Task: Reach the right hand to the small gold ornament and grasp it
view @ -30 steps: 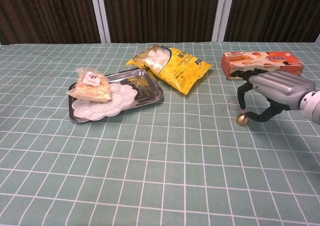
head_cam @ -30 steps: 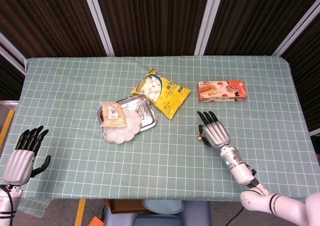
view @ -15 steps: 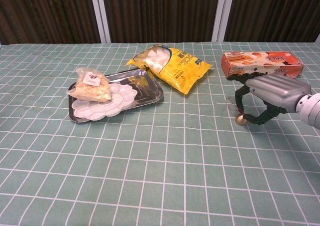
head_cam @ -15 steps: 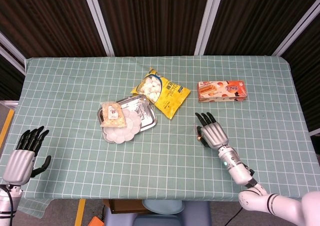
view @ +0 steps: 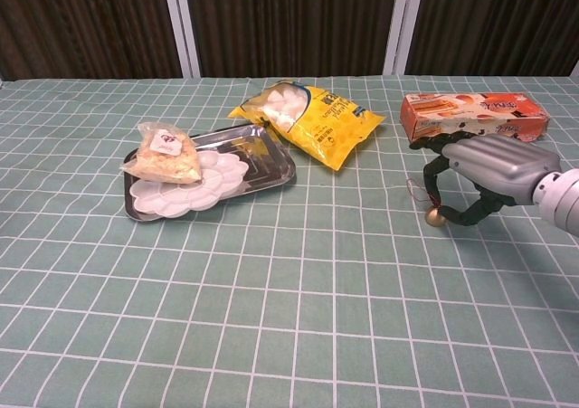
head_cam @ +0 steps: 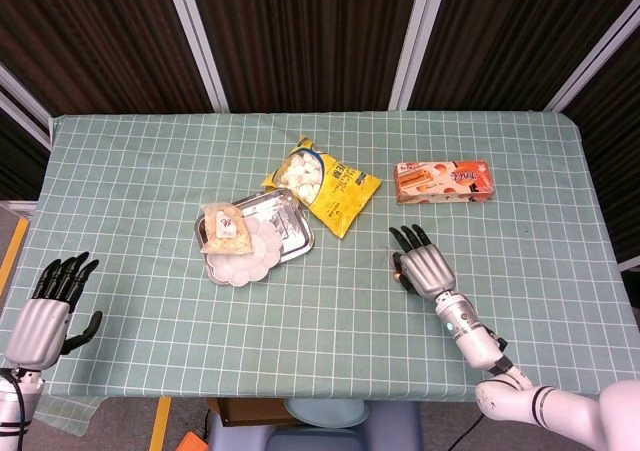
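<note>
The small gold ornament lies on the green checked tablecloth, right of centre, with a thin loop of cord beside it. My right hand arches over it, palm down. Its fingers hang just above the ornament and the thumb curls in from the right, at or very near the ornament. Nothing is lifted. In the head view the right hand covers nearly all of the ornament. My left hand hovers over the table's front left corner, fingers spread and holding nothing.
An orange biscuit box lies just behind the right hand. A yellow snack bag lies at centre back. A metal tray at the left carries a white flower-shaped dish and a clear snack packet.
The right hand has shifted slightly left and settled lower over the ornament, its thumb closing in beside it. The ornament stays on the cloth. The left hand has not moved.
</note>
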Controlling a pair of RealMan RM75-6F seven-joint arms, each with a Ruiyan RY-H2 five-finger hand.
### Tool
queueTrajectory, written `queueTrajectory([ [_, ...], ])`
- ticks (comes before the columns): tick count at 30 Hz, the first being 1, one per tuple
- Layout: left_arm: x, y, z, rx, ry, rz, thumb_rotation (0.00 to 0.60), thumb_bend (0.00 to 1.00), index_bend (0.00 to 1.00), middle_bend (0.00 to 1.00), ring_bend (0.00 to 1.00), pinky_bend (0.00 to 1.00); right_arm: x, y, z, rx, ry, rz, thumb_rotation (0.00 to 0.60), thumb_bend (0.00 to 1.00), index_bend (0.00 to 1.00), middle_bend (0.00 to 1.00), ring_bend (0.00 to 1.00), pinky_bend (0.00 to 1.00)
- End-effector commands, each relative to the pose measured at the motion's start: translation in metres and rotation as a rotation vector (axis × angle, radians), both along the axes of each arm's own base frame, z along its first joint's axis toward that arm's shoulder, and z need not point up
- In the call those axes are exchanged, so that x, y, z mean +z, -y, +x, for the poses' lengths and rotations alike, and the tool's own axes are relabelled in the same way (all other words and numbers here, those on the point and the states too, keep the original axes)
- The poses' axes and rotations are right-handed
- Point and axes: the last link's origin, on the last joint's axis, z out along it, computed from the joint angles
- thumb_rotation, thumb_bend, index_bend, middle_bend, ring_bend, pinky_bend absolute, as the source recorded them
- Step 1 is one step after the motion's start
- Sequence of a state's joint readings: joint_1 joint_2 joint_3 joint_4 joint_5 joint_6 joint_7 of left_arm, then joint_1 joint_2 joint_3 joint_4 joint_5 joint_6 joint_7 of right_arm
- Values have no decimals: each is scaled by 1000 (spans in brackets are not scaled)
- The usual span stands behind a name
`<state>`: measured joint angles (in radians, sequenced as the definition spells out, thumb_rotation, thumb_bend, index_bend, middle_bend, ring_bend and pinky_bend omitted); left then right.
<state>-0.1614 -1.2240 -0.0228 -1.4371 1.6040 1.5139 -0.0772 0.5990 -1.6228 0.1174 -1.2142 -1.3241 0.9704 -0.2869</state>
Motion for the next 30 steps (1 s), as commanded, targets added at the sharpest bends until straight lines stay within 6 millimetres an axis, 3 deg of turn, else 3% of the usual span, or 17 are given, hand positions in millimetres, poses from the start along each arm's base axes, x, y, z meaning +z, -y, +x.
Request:
queueTrajectory([
  [1, 0, 0, 0, -1, 0, 1, 600, 426, 13, 0, 0, 44, 1, 0, 1, 6, 4, -5, 600, 579, 743, 154, 0, 0],
  [7, 1, 1, 0, -3, 2, 4, 600, 427, 15, 0, 0, 43, 14, -1, 12, 20, 70, -28, 600, 584, 754, 157, 0, 0],
  [13, 0, -1, 1, -6, -4, 10, 600, 426, 14, 0, 0, 44, 22, 3, 49, 68, 190, -36, 600, 584, 754, 165, 0, 0],
  [19, 0, 2, 2, -16, -6, 2, 600, 426, 14, 0, 0, 44, 60, -20, -3, 25, 58, -108, 600, 584, 756, 166, 0, 0],
  [22, 1, 3, 1, -7, -7, 7, 600, 427, 13, 0, 0, 43, 59, -20, 10, 33, 113, -75, 600, 584, 756, 166, 0, 0],
  [26, 2, 4, 5, -21, -6, 19, 600, 427, 13, 0, 0, 44, 40, -12, 39, 83, 162, -42, 600, 584, 756, 166, 0, 0],
  [30, 2, 5, 3, -17, -8, 14, 600, 427, 14, 0, 0, 44, 45, -23, 19, 82, 97, -69, 600, 584, 756, 166, 0, 0],
])
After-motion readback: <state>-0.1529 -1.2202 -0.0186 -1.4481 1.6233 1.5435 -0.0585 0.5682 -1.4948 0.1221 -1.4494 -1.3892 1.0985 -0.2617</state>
